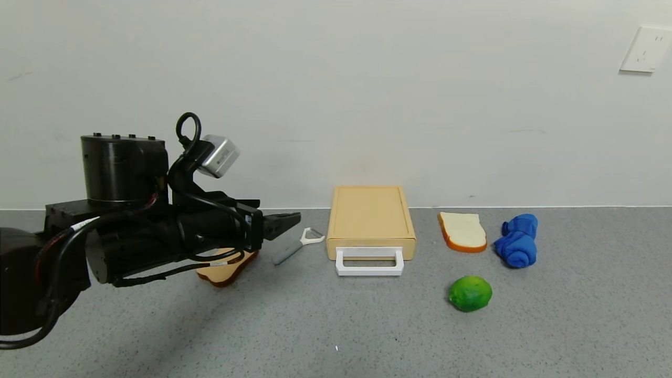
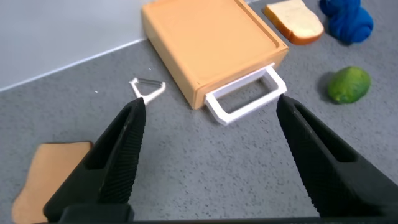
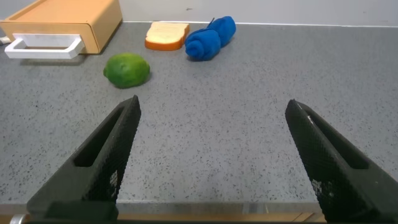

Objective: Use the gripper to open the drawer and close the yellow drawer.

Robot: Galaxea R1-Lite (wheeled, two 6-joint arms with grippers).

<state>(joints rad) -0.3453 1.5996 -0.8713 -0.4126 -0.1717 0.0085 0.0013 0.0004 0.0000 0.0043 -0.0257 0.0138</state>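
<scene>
The pale yellow-tan drawer box (image 1: pixel 370 212) lies flat near the back wall. Its drawer sits pushed in, and the white loop handle (image 1: pixel 370 261) sticks out toward me. My left gripper (image 1: pixel 287 220) hovers above the table to the left of the box, pointing at it. In the left wrist view the left gripper (image 2: pixel 210 106) is open and empty. The box (image 2: pixel 208 37) and its handle (image 2: pixel 245 99) lie ahead between the fingers, apart from them. My right gripper (image 3: pixel 212 104) is open and empty, well above the table near its front edge, out of the head view.
A white-and-grey peeler (image 1: pixel 296 244) lies between the left gripper and the box. A toast slice (image 1: pixel 226 270) lies under the left arm. To the right of the box are a bread slice (image 1: pixel 462 231), a blue cloth (image 1: pixel 517 241) and a green lime (image 1: pixel 470 293).
</scene>
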